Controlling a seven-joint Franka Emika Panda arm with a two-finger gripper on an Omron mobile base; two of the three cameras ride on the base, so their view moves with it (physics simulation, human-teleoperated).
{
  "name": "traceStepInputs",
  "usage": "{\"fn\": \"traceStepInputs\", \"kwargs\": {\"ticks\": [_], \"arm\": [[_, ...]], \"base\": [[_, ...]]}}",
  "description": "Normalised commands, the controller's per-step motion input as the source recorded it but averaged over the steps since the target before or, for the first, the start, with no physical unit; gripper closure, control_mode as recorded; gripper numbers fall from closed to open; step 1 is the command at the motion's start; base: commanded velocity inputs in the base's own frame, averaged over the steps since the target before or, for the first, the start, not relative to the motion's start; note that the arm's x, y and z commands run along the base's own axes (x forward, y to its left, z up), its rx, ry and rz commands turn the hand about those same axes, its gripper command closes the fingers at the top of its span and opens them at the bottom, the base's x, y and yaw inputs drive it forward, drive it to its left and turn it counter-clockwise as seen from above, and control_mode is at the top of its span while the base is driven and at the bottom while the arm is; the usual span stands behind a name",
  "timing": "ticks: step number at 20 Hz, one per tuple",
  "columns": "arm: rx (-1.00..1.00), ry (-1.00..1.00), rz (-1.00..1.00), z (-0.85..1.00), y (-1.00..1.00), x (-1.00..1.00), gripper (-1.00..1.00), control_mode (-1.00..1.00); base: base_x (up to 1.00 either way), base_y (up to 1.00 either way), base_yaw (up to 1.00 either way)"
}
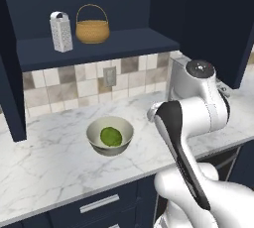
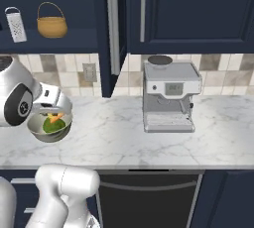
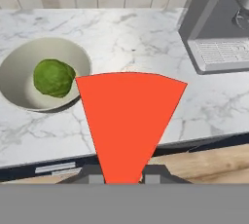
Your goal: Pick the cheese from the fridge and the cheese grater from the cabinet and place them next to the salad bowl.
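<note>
Two cameras behind the arm look forward and down at a marble counter [image 1: 49, 157], sharing the salad bowl [image 1: 110, 136] and open cabinet [image 1: 99, 43]. The hand camera looks down close over the counter's front edge.

counter: white marble [image 1: 49, 162] | backsplash: beige-grey tile [image 1: 64, 88], wall outlet [image 1: 109, 76] | drawers below: navy [image 1: 94, 207] | far right: silver coffee machine [image 2: 168, 98]

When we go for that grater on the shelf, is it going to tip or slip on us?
Probably tippy: the grater stands upright, tall for its narrow base, so a sideways nudge could topple it toward the basket. Its perforated metal sides taper upward, so a grip may slide; lower down looks safer. It seems rigid and likely light.
</note>
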Motion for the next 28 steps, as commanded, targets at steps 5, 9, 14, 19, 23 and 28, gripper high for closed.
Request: {"fn": "traceStepInputs", "kwargs": {"ticks": [5, 9, 14, 19, 23, 28], "arm": [[0.0, 0.44, 0.05, 0.12, -0.13, 0.74, 1.0, -1.0], [0.02, 0.21, 0.06, -0.02, -0.13, 0.2, 1.0, -1.0], [0.03, -0.04, 0.1, -0.4, 0.01, 0.05, 1.0, -1.0], [0.0, -0.19, 0.15, -0.98, 0.02, 0.22, 1.0, -1.0], [0.0, -0.17, 0.14, -0.94, 0.0, 0.36, 1.0, -1.0], [0.0, -0.02, 0.17, -0.62, -0.01, 0.42, 1.0, -1.0]], "base": [[0.0, 0.0, 0.0], [0.0, 0.0, 0.0], [0.0, 0.0, 0.0], [0.0, 0.0, 0.0], [0.0, 0.0, 0.0], [0.0, 0.0, 0.0]]}}
